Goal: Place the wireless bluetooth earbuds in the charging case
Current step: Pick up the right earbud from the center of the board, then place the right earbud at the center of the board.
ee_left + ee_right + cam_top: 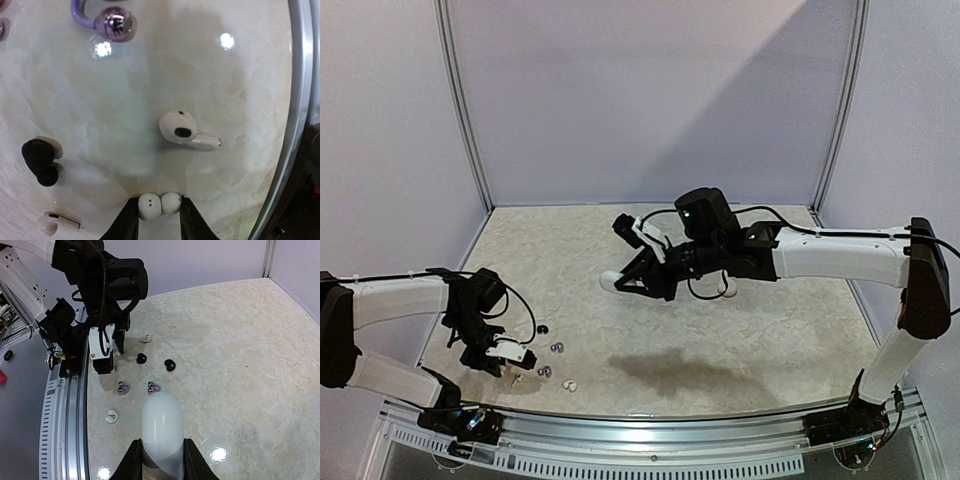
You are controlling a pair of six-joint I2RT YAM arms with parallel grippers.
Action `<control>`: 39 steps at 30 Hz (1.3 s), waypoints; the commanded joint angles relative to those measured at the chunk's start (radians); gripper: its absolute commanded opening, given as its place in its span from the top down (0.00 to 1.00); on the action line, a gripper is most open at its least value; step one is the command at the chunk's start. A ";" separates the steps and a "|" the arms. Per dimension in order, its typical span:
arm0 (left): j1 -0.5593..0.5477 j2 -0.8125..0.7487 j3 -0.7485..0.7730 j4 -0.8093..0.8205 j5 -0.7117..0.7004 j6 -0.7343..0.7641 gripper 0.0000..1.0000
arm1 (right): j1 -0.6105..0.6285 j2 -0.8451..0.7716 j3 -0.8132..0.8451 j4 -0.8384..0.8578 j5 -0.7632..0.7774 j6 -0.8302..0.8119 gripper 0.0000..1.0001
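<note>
In the left wrist view my left gripper [159, 204] is low over the table, and both jaws press the sides of a small white earbud [150, 206]. Loose buds lie around it: a white stemmed one [182, 129], a black one [39, 155], a lavender one [111, 22] and another white one [56, 223]. My right gripper [160, 445] is shut on the rounded white charging case [161, 422] and holds it in the air above mid-table [612, 282]. From there I see black buds [141, 358], lavender buds [153, 387] and a white bud [112, 416] below.
The metal rail [70, 405] at the table's near edge runs close beside the left gripper [510, 358]. The scattered buds sit in the near left part of the table [740, 330]. White walls enclose the back and sides.
</note>
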 commanded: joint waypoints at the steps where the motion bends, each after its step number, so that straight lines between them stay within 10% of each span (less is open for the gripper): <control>1: -0.019 0.037 -0.011 0.036 0.034 -0.028 0.72 | -0.011 -0.021 0.017 -0.020 0.005 -0.008 0.98; 18: -0.098 0.169 0.393 -0.090 0.195 -0.062 0.76 | -0.078 -0.126 -0.115 0.066 0.039 0.053 0.98; 39: -0.440 0.837 1.015 -0.407 -0.023 0.501 0.58 | -0.086 -0.396 -0.312 0.024 0.164 0.054 0.96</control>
